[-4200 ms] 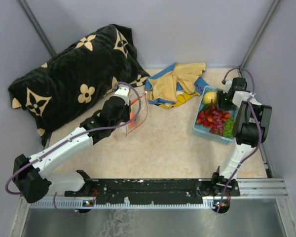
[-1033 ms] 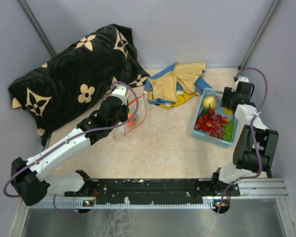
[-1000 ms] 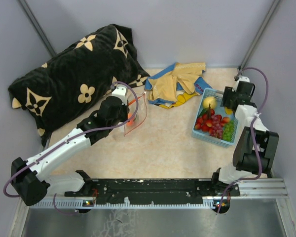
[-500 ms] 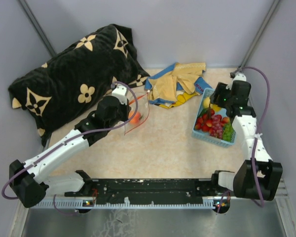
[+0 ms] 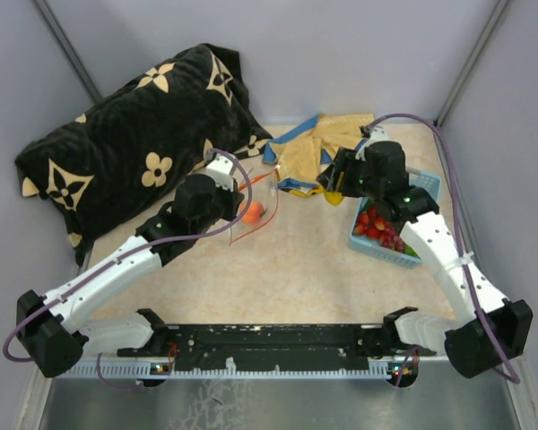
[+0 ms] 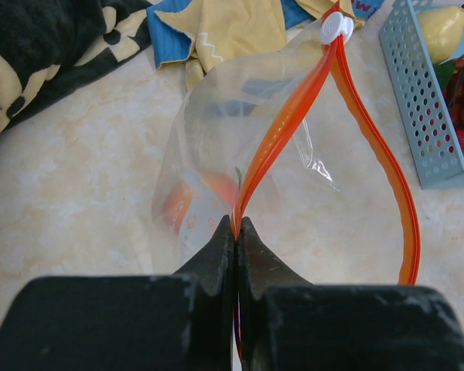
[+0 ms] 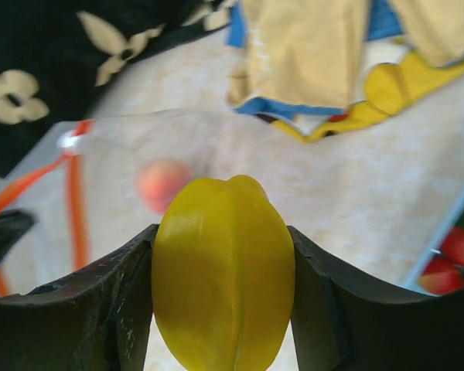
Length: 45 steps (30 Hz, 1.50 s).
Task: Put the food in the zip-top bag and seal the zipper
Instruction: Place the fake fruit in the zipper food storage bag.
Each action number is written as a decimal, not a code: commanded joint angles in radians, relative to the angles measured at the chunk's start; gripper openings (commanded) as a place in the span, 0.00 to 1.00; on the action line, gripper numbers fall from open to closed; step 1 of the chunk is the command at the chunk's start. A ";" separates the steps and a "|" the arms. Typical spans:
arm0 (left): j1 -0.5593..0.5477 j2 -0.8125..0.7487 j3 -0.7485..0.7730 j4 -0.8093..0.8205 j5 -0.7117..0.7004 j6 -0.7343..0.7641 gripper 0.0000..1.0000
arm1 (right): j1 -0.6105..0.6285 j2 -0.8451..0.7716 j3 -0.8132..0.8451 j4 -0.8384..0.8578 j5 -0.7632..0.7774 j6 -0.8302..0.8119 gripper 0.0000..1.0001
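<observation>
Nearest the arm bases, the left gripper (image 6: 236, 224) is pinched together on one lip of the zip-top bag (image 6: 216, 131), holding its mouth agape. The zipper (image 6: 272, 147) bows wide, unsealed. One orange fruit (image 5: 249, 211) lies inside. Just beyond the mouth, the right gripper (image 7: 224, 255) is clamped on a yellow fruit (image 7: 224, 294), carried above the surface (image 5: 323, 269) between bag and basket (image 5: 428, 180). Red berries (image 5: 374, 224) and more wait in the basket, so filling looks barely begun and sealing is yet to come. Open surface lies between the two arms. Farther back, a cloth (image 5: 305, 157) and a black cushion (image 5: 134, 125) crowd the bag's far side.
</observation>
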 commanded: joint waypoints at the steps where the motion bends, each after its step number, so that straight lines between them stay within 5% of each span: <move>1: 0.006 0.011 -0.006 0.055 0.045 -0.008 0.00 | 0.142 -0.028 0.074 0.082 0.052 0.145 0.35; 7: 0.005 0.037 0.009 0.055 0.080 -0.042 0.00 | 0.371 -0.003 0.010 0.334 0.201 0.213 0.35; 15: 0.006 0.068 0.059 -0.018 0.063 -0.165 0.00 | 0.528 0.018 -0.082 0.608 0.416 0.224 0.35; 30: 0.005 0.101 0.100 -0.101 0.028 -0.492 0.00 | 0.656 0.087 -0.259 0.938 0.671 0.244 0.36; 45: 0.008 0.053 0.021 -0.037 0.037 -0.576 0.00 | 0.683 0.103 -0.320 0.999 0.661 0.198 0.56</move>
